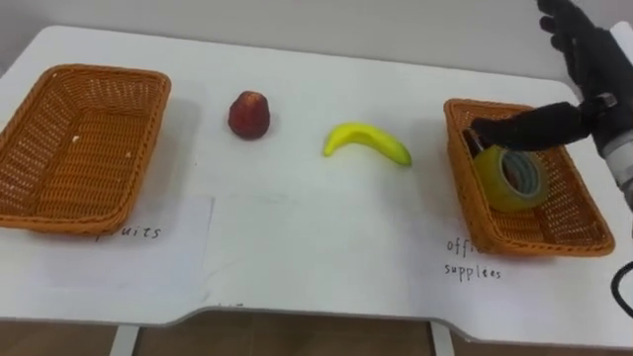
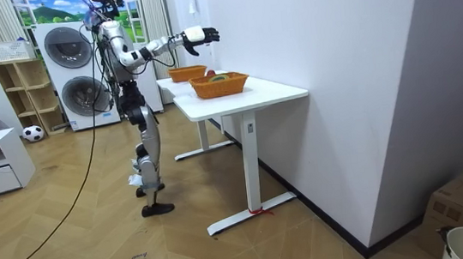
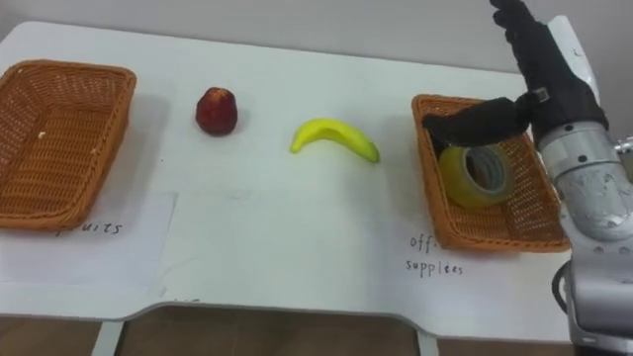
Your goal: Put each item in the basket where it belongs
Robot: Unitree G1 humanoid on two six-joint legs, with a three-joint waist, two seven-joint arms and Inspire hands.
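Here, two baskets [image 1: 79, 148] [image 1: 524, 242], one apple [image 1: 249, 115], one banana [image 1: 366, 141], one tape roll [image 1: 509, 178], right hand [image 1: 593, 61] splayed.

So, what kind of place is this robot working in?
Probably a home-like room with a laundry corner: stacked washing machines, a wooden floor and a white table with wicker baskets.
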